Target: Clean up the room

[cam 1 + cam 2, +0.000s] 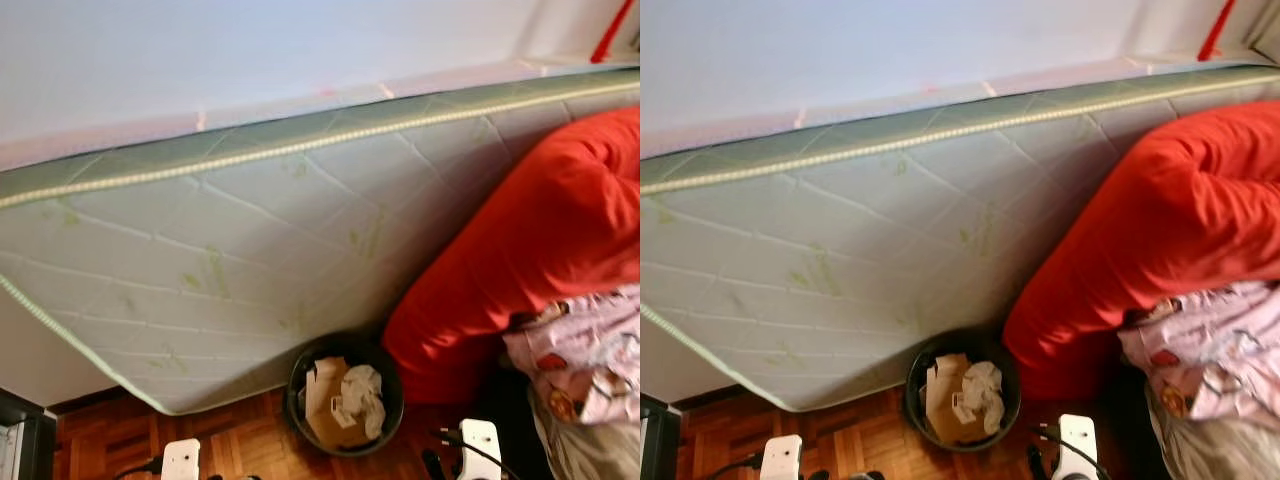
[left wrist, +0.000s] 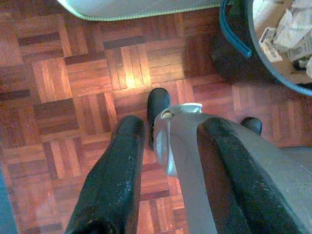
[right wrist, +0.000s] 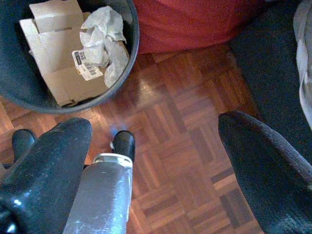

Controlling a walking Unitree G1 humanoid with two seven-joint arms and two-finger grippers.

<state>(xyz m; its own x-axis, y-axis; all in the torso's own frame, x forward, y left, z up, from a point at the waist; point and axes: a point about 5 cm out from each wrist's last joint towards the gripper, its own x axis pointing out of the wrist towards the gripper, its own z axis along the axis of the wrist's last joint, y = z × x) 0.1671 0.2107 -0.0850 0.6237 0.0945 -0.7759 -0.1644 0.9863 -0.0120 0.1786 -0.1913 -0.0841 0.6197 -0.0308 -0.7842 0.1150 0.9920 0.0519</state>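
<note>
Mattress [image 1: 230, 270] across most of the head views, quilted in a pale diamond pattern with faint green leaf prints and a corded green edge, tilted so its lower corner reaches the wooden floor [image 1: 240, 440] at lower left. Pale wall [image 1: 250, 60] behind, filling the top of the frame. Red bedding [image 1: 520, 250], soft and bulky, slumped from the right edge down toward the centre bottom, touching the mattress. Pink patterned cloth [image 1: 590, 350] bunched at lower right, lying against the red bedding.

Round dark bin [image 1: 345, 395] at bottom centre, standing on the floor right at the mattress edge and just beside the red bedding. Inside: flattened brown cardboard [image 3: 53, 58] and crumpled white paper [image 3: 105, 44], one piece with a printed label.

Floor of reddish parquet blocks in a basket-weave layout, glossy under a patch of light.

Left gripper [image 2: 170, 170] over the floor, away from the bin in the far corner of its wrist view, black fingers [image 2: 117, 175] parted and holding nothing. Right gripper [image 3: 161, 165] over the floor near the bin, fingers [image 3: 53, 161] spread wide, nothing between them. Silver leg and black foot [image 3: 124, 144] between the fingers, below.
</note>
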